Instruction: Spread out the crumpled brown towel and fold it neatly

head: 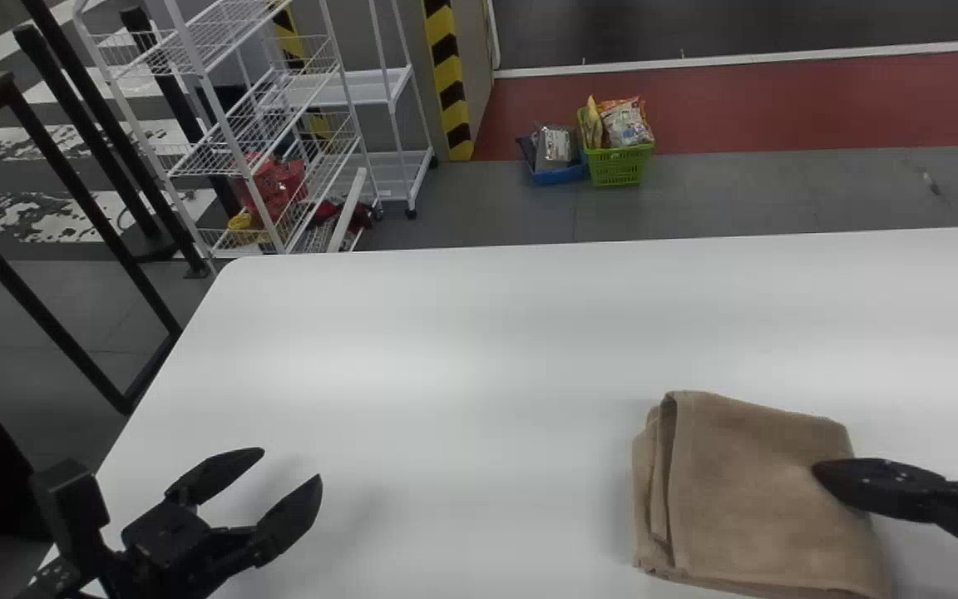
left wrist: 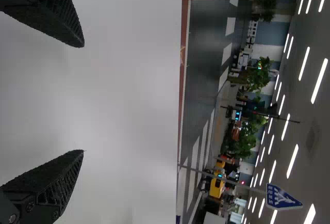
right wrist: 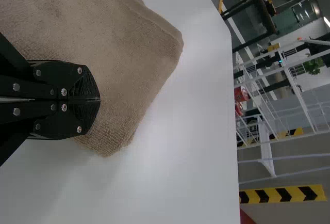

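Right claw [head: 827,476] over towel [head: 749,491] (basket [head: 619,170] holds packets [head: 630,125])

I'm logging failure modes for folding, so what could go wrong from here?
The black two-fingered right gripper, shut over the folded brown cloth towel, might drag the top layer askew if it slides while touching. The layers at the towel's left side in the head view are slightly uneven, so a nudge could open them.

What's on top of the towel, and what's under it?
The right gripper is over one side of the towel, maybe touching. The table shows beside it; what's directly underneath is covered.
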### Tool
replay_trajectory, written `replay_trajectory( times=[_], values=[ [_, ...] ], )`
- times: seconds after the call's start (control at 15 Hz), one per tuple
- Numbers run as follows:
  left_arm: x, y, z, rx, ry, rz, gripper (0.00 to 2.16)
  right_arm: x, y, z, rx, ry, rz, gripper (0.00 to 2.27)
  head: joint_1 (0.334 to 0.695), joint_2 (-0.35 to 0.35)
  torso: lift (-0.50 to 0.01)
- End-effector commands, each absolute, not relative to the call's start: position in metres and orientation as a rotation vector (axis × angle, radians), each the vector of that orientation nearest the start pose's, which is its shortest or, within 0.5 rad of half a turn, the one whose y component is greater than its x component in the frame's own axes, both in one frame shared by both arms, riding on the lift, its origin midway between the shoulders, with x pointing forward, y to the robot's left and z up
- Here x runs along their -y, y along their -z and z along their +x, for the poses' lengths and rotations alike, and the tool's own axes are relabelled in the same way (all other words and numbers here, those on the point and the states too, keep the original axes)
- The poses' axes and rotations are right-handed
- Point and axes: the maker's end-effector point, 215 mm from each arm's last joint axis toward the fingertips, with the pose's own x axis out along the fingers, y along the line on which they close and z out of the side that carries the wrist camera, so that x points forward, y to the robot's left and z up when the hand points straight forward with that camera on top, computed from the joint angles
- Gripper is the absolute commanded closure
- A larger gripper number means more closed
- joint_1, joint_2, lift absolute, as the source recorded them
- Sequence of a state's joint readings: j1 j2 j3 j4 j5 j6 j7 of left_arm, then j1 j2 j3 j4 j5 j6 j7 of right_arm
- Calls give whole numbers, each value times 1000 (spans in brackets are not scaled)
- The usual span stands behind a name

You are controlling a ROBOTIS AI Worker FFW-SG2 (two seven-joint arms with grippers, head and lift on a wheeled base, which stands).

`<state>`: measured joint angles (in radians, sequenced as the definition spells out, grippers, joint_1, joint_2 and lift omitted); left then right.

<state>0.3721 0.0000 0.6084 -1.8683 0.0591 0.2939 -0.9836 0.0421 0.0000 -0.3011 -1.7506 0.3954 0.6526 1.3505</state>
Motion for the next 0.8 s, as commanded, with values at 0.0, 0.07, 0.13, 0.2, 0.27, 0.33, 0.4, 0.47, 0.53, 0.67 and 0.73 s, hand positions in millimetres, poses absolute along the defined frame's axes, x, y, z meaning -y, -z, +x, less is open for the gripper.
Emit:
replay_trajectory(
  times=[0.0, 0.07, 0.13, 0.2, 0.27, 0.33, 0.4, 0.47, 0.53, 0.67, 0.73],
  values=[
    [-363, 424, 387, -325, 380, -109, 76, 200, 464, 439, -684, -852, 98, 1413, 695, 219, -128],
    [-363, 424, 387, -325, 380, -108, 76, 200, 466, 439, -690, -851, 92, 1413, 695, 220, -128],
    [-362, 424, 387, -326, 381, -107, 76, 200, 462, 439, -670, -861, 105, 1413, 695, 220, -128],
    [-363, 424, 387, -326, 379, -107, 76, 199, 452, 437, -634, -874, 143, 1413, 695, 220, -128],
    [-363, 425, 386, -329, 379, -106, 76, 199, 434, 437, -575, -885, 168, 1413, 695, 221, -128],
    [-364, 425, 386, -329, 378, -108, 76, 199, 415, 439, -524, -891, 183, 1413, 695, 222, -128],
    [-364, 425, 386, -327, 376, -109, 76, 195, 405, 436, -503, -901, 190, 1413, 695, 222, -128],
    [-364, 425, 386, -327, 376, -109, 76, 192, 400, 437, -496, -908, 181, 1409, 695, 223, -128],
    [-364, 426, 386, -329, 376, -110, 76, 190, 396, 440, -488, -913, 176, 1413, 695, 226, -128],
    [-364, 426, 386, -329, 378, -110, 76, 186, 396, 453, -489, -903, 159, 1413, 695, 232, -128],
    [-364, 427, 386, -330, 377, -113, 76, 188, 403, 459, -500, -885, 156, 1413, 695, 235, -128]
  ],
)
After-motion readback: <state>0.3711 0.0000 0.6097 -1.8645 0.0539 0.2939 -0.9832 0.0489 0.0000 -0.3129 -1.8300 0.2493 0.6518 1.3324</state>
